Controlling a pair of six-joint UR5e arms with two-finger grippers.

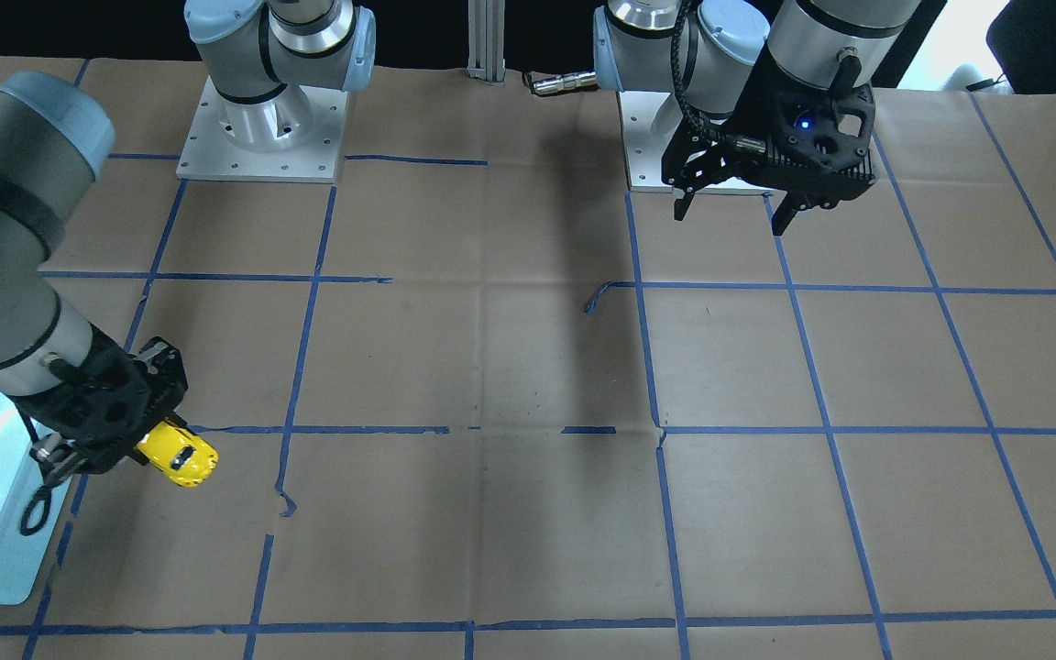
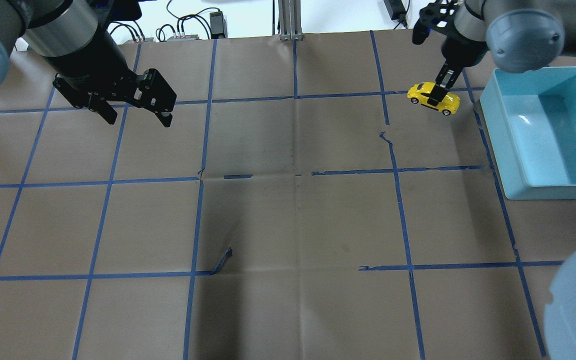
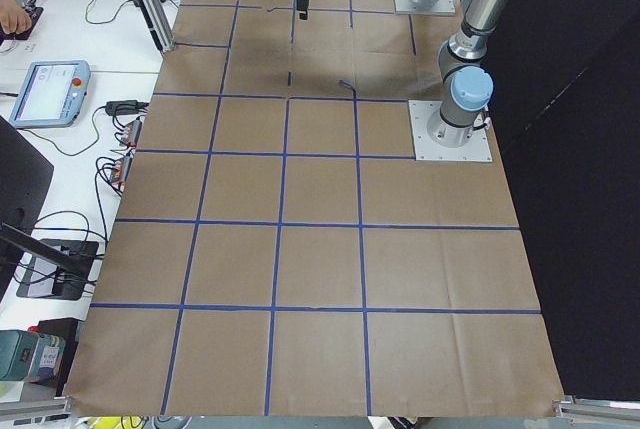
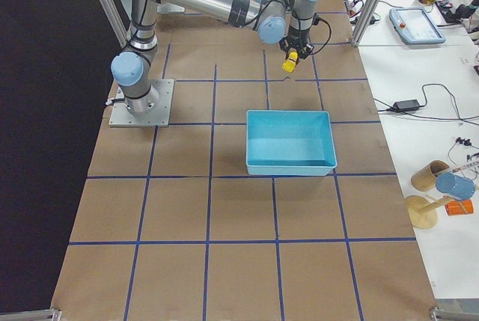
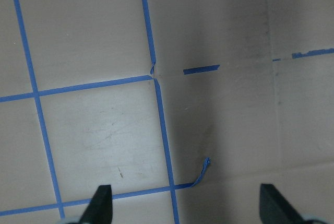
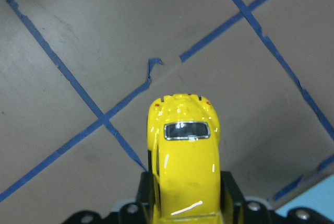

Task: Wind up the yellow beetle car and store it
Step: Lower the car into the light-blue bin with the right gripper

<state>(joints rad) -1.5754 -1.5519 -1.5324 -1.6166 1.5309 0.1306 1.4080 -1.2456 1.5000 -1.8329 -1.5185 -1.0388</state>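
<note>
—Starting far out to the left of the blue bin (image 2: 503,140): left gripper (image 2: 138,121), spread wide, holding nothing, hanging over the paper (image 2: 293,225). Any trouble there?
—Hardly. Too far from the bin to matter.
—Moving rightward, then: right gripper (image 2: 437,95), just left of the bin's far end, pinched shut on the yellow beetle car (image 6: 183,151) across its body.
—Worth watching. Glossy rounded shell, narrow hold, one end sticking out free. Could squirm or twist loose under a hard drag-back for winding.
—Wheels touching the paper?
—No, held well above it. Matters, though: no winding without firm contact. Also a risk of snagging small wheels on the ragged blue tape (image 6: 78,88) nearby.
—And at the bin itself?
—Car outside it, just beside the left wall, storing not yet done. Risk of clipping the rim on a low carry, or of letting go early and sending a wound car shooting off away from the bin.
</note>
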